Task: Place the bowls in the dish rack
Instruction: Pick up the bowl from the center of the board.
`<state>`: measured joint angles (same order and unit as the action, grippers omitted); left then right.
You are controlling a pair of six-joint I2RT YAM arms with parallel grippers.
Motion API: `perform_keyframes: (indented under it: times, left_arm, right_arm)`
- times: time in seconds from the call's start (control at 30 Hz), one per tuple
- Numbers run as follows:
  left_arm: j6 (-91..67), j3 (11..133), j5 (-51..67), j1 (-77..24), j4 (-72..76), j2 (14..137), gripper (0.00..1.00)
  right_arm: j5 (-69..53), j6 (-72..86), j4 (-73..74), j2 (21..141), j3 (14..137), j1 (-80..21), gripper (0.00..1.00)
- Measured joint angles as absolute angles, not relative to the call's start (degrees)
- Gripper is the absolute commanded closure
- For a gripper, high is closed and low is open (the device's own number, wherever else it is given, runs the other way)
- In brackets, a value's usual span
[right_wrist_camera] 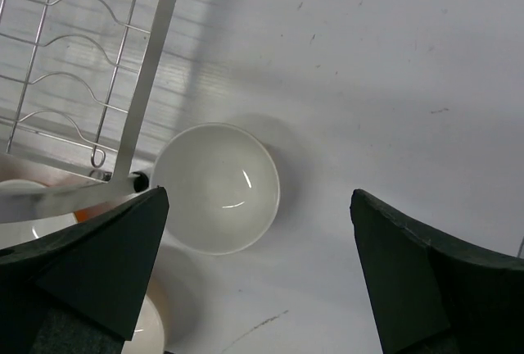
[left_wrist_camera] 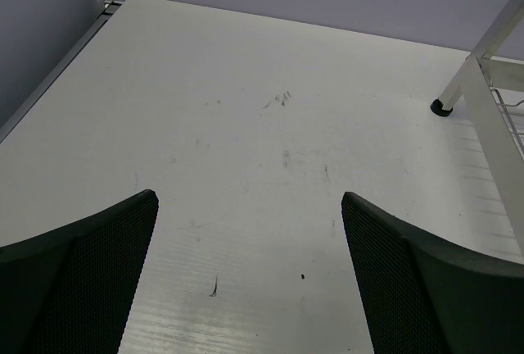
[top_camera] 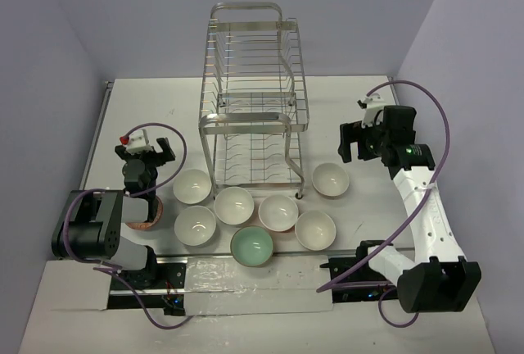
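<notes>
From above, we see the dish rack (top_camera: 254, 116) at 12 o'clock, with the bowls (top_camera: 277, 212) clustered at its 6 o'clock foot. Left wrist: our left gripper (left_wrist_camera: 250, 206) gapes empty over the table (left_wrist_camera: 246, 83). Right wrist: our right gripper (right_wrist_camera: 260, 198) is spread wide above one white bowl (right_wrist_camera: 214, 186), with the rack at 10 o'clock.

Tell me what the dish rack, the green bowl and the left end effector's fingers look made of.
Dish rack: metal, probably steel, thin silver wires and flat bars with a bright sheen. Green bowl: likely glazed ceramic, smooth, softly glossy surface. Left end effector's fingers: matte black with a fine dimpled texture, perhaps rubber or plastic; can't tell which.
</notes>
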<state>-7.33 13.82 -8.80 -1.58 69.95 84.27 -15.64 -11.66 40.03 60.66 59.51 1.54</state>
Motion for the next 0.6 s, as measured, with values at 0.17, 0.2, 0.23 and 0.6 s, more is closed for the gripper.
perform_keyframes:
  times: [0.17, 0.2, 0.23, 0.6]
  left_arm:
    - [-7.3, 13.8, -8.8, -1.6, 69.9, 84.3, 0.01]
    - [-7.3, 13.8, -8.8, -1.6, 70.0, 84.3, 0.01]
    - [-7.3, 13.8, -8.8, -1.6, 69.9, 84.3, 0.01]
    - [-7.3, 13.8, -8.8, -1.6, 70.0, 84.3, 0.01]
  right_arm:
    - [-13.7, -10.3, 37.8, 58.9, 59.2, 1.5, 0.00]
    - [-13.4, -9.8, 36.3, 58.1, 58.6, 1.5, 0.00]
    - [-13.1, -9.4, 34.9, 56.9, 57.6, 1.5, 0.00]
    - [-10.6, -7.0, 28.9, 50.0, 52.6, 1.5, 0.00]
